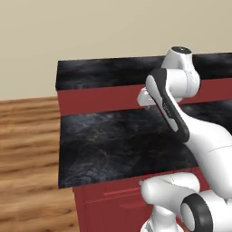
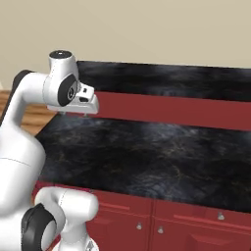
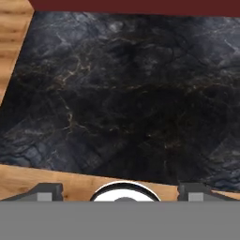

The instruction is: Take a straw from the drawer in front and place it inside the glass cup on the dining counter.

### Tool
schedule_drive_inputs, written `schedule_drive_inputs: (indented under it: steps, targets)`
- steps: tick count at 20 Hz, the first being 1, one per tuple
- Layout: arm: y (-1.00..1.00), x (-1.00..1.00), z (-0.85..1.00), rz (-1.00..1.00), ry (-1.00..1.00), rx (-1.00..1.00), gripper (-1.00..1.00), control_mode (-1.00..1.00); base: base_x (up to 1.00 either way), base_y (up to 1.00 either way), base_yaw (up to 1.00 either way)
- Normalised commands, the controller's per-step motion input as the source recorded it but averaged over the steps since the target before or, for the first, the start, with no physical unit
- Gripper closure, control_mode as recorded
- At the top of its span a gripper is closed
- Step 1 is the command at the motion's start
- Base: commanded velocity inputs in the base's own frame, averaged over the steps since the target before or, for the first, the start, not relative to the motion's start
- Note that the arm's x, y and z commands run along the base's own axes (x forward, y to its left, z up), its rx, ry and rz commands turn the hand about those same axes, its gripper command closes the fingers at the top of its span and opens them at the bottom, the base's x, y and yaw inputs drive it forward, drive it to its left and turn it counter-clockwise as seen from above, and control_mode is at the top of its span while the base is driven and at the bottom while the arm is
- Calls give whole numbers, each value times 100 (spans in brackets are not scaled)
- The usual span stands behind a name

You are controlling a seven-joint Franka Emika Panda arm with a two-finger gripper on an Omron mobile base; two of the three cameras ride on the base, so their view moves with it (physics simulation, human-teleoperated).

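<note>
The dining counter [image 1: 104, 72] [image 2: 171, 78] is a raised black marbled top on a dark red base [image 3: 140, 5] at the back. Below it lies a lower, wider black countertop [image 1: 113, 145] [image 2: 147, 152] [image 3: 122, 93]. My gripper [image 2: 76, 112] [image 1: 146, 104] [image 3: 119, 192] hangs open above this lower countertop, pointing down, with nothing between its fingertips [image 3: 47, 192]. The red drawer front [image 1: 118, 194] [image 2: 120, 208] under the countertop's near edge is shut. The straw and the glass cup are out of view.
Another red drawer front with a small metal handle [image 2: 220, 215] sits to the right, and cabinet doors with knobs [image 2: 139, 226] are below. Wooden floor [image 1: 27, 149] lies left of the counter's end. A beige wall [image 1: 90, 27] stands behind.
</note>
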Motion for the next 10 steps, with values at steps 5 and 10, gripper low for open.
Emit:
schedule_drive_inputs:
  steps: [5, 10]
  targets:
    - [0, 0, 0, 0, 0, 0, -100, 100, -52, 33, -5]
    - [0, 0, 0, 0, 0, 0, -100, 100, -27, 54, -16]
